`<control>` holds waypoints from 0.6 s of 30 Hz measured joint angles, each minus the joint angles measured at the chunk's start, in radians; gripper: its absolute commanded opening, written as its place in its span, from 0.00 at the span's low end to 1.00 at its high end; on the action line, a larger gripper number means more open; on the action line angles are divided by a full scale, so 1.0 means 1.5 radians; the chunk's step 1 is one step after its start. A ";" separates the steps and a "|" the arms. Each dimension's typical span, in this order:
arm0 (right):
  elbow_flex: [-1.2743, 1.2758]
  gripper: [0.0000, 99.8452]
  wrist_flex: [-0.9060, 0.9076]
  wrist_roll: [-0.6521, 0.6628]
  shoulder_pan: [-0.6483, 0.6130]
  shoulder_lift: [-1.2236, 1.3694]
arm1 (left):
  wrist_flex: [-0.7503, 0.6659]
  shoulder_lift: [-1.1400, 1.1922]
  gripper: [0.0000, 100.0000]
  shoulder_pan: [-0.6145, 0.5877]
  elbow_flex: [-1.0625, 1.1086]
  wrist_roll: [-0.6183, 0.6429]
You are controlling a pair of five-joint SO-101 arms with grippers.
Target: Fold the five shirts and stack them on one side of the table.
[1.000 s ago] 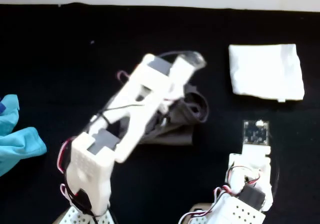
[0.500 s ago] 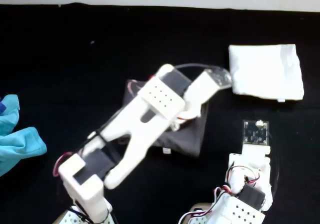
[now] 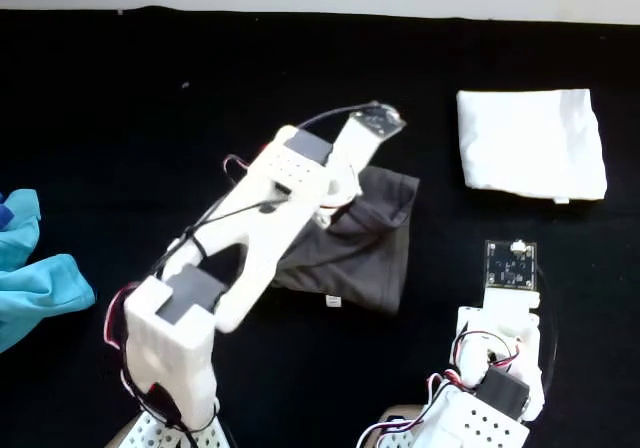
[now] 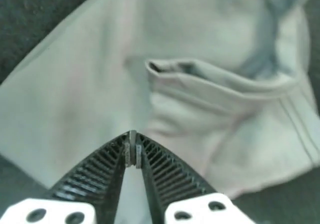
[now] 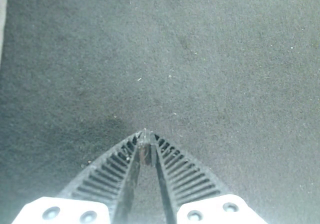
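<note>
White shirt [image 3: 532,144] sits folded right of grey shirt [image 3: 370,243], which looks half-folded under the empty, pinched-shut left gripper [image 4: 132,151], teal shirt [image 3: 35,278] crumpled far left of it, right gripper [image 5: 145,149] also closed, so most folding remains.

The left arm [image 3: 250,233] stretches diagonally forward, the left gripper [image 4: 133,156] with jaws pressed together; the right arm [image 3: 497,368] sits folded near its base, the right gripper [image 5: 145,151] likewise closed
</note>
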 measured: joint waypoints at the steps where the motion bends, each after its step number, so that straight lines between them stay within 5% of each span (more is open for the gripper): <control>1: 0.000 0.01 0.000 0.000 0.000 0.000 | -0.006 0.006 0.01 -0.002 0.000 0.000; 6: 0.000 0.01 0.000 0.000 0.000 0.000 | 0.020 0.016 0.01 0.027 0.006 0.000; 18: 0.000 0.01 0.000 0.000 0.000 0.000 | 0.166 -0.077 0.01 0.233 0.008 0.078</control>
